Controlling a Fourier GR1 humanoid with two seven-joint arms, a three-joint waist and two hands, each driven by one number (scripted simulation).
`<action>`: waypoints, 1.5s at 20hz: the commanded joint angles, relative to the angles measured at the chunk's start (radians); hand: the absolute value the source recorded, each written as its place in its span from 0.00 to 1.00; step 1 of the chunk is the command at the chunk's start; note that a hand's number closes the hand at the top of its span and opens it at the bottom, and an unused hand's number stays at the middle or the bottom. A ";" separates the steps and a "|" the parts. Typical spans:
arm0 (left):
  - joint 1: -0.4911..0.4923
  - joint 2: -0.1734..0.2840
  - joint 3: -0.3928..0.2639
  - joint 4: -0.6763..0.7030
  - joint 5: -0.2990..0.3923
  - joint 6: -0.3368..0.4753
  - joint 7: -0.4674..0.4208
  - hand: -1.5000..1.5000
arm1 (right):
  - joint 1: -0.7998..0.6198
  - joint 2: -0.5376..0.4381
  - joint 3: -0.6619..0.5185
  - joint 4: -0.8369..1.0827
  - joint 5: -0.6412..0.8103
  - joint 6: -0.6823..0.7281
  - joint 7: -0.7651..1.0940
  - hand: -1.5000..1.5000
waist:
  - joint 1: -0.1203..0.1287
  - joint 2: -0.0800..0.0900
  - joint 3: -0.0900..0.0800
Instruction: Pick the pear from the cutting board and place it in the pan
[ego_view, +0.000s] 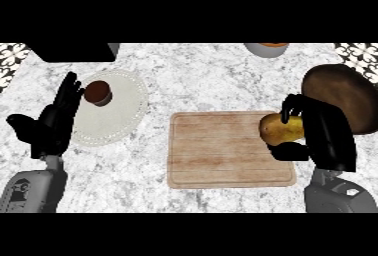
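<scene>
Right hand (325, 135) sits at approx 3 o'clock of the cutting board (221, 150), fingers (293, 105) and thumb curled round the pear (280, 128) from top and bottom, so the pear is in its hold. Pear is at the board's right edge, over its upper right corner; can't tell if it's resting on the wood or already just lifted off. The pan (343, 95), dark brown and round, lies at approx 1 o'clock from the board, right behind the hand, partly hidden by it. Nothing in the pan as far as visible. Left hand (52, 122) is at 9 o'clock, fingers straight and up, holding nothing, resting beside a pale plate (118, 117) w/ a small dark cup (97, 93) on it. A grey bowl (266, 48) shows at 12 o'clock, a dark block (74, 51) at 11 o'clock, both cut by the view's edge, on the marble surface (199, 75). Progress, judged: grasp looks done, approx the first half. Left to do: lift, carry toward 1 o'clock over the pan, lower, let go. Short trip since the pan is near.
</scene>
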 joint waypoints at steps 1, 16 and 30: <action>0.010 0.030 0.017 -0.050 0.036 -0.043 0.045 0.50 | -0.122 -0.055 -0.207 0.052 -0.140 -0.005 -0.014 1.00 | 0.018 0.003 0.001; -0.045 -0.029 -0.026 -0.007 -0.026 0.006 0.019 0.50 | -0.277 -0.426 -0.524 0.841 -0.225 -0.356 -0.467 1.00 | 0.039 0.021 0.003; -0.036 -0.032 -0.048 -0.021 -0.015 -0.036 0.007 0.50 | -0.496 -0.566 -0.694 1.438 -0.320 -0.514 -0.668 1.00 | 0.103 0.038 0.011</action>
